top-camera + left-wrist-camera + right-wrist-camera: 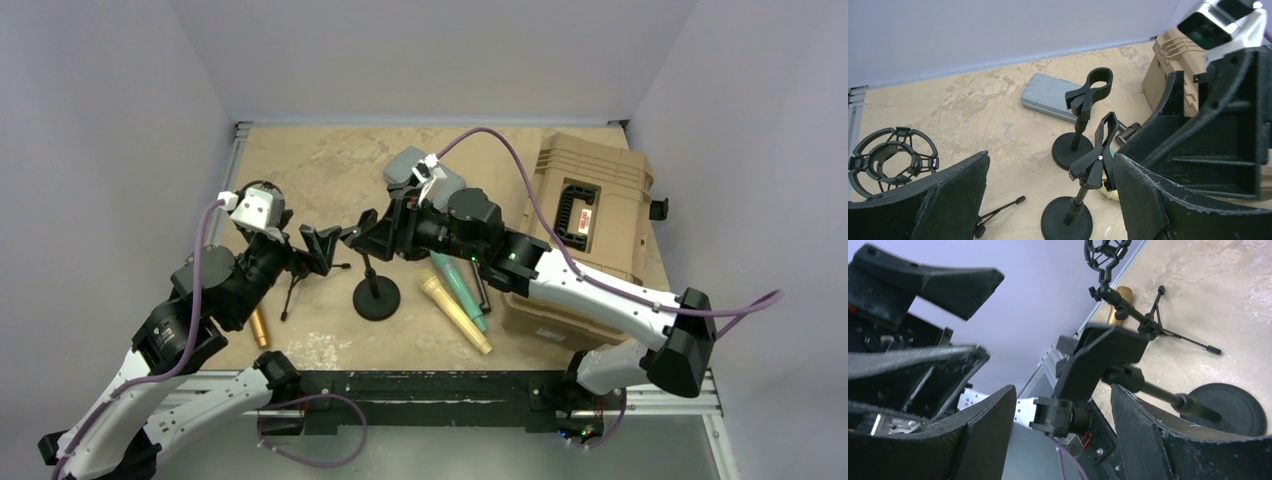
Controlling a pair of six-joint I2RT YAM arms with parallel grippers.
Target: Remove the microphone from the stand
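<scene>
A black stand with a round base [377,300] stands mid-table, and its spring clip [1096,160] holds nothing. A second stand's clip [1093,89], further back, is also empty. A cream microphone [455,315] and a teal microphone [462,287] lie on the table right of the base. A gold microphone [258,328] lies by the left arm. My right gripper [360,235] is open, its jaws either side of the near clip [1100,360]. My left gripper [322,248] is open and empty, just left of that clip, which shows by its right finger [1148,200].
A tripod stand with a round shock mount [893,155] stands at the left. A grey flat case [425,175] lies at the back. A tan hard case [590,215] fills the right side. The far stand's base [1071,150] sits near the grey case.
</scene>
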